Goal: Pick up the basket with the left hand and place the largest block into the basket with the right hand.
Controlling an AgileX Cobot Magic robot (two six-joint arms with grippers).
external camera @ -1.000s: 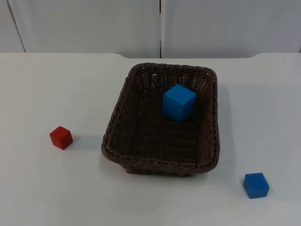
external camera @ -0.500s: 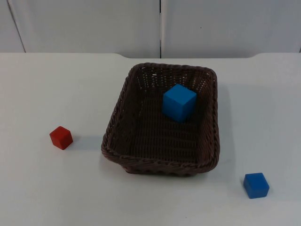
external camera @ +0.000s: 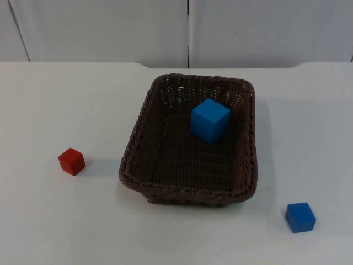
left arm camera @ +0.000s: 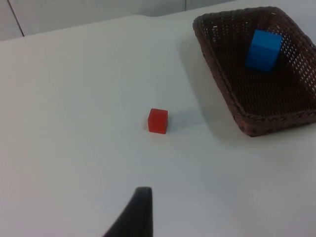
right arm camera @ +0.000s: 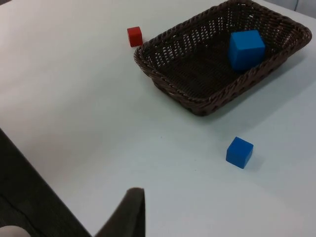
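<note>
White table top point(external camera: 66, 99) runs back to a grey partition wall point(external camera: 110, 30). Landmark for all positions: the brown woven basket point(external camera: 138, 143), which sits flat on the table near its middle.

Change check: over the last second only the right gripper differs. Basket, blocks and table look the same in every top view, with no arm over the work area. Judgement: the scene has settled and the placing step looks finished.

Large blue block point(external camera: 210, 120) lies inside the basket, on the woven floor toward the far wall, tilted slightly against it. From the left wrist camera the same block point(left arm camera: 263, 50) sits deep in the basket point(left arm camera: 217, 74). From the right wrist camera it point(right arm camera: 246, 49) lies well inside the rim point(right arm camera: 168, 84).

Small blue block point(external camera: 300, 217) rests on the table outside the basket, off its near right corner, apart from it. Small red block point(external camera: 71, 161) rests on the table to the basket's left, well apart.

Arms: both are drawn back from the basket and appear to wait. Left gripper: one black fingertip point(left arm camera: 137, 215) hangs above bare table, with the red block point(left arm camera: 158, 120) between it and the basket. Right gripper: one black fingertip point(right arm camera: 129, 213) hangs above the table on the near side of the basket, nearer than the small blue block point(right arm camera: 239, 152). For both, I cannot tell whether the fingers are apart or closed. Nothing is seen in either grasp.
</note>
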